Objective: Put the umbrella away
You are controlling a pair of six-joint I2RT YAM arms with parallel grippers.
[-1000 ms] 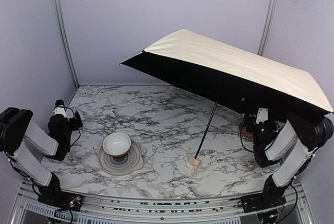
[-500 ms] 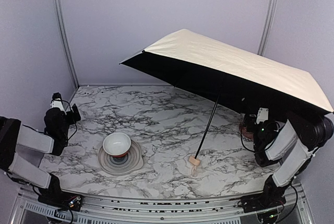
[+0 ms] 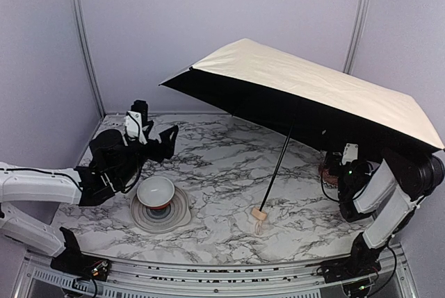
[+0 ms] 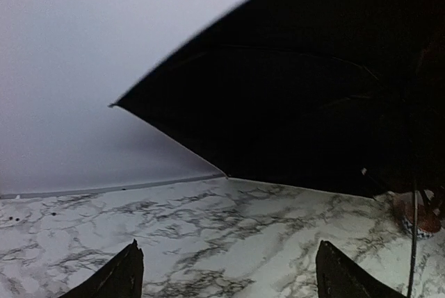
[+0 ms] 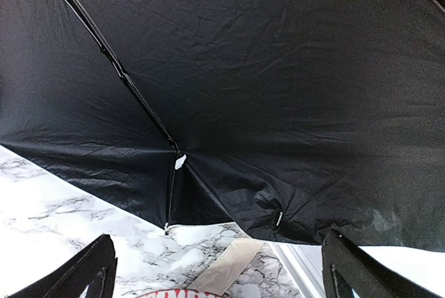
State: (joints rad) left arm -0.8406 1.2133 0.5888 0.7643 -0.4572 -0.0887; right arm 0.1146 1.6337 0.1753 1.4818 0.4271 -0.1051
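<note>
The umbrella point(image 3: 313, 83) stands open and tilted over the right half of the marble table, cream outside, black inside. Its thin black shaft point(image 3: 278, 162) slants down to the tan handle point(image 3: 259, 213), which rests on the table with its loop. My left gripper point(image 3: 163, 138) is open and empty, held above the table's left side and facing the canopy; its view shows the black lining point(image 4: 313, 96) and the shaft point(image 4: 414, 235). My right gripper point(image 3: 336, 162) is open and empty under the canopy's right edge; its view is filled by the lining point(image 5: 243, 89).
A white bowl with a red base point(image 3: 156, 192) sits on a grey plate point(image 3: 179, 216) at front left, just below the left arm. A red-patterned object point(image 3: 327, 171) lies beside the right gripper. Walls close the back and sides.
My left arm has swung from the far left edge inward and forward, and its gripper now sits above the table beyond the bowl. The umbrella and right arm have not moved.
</note>
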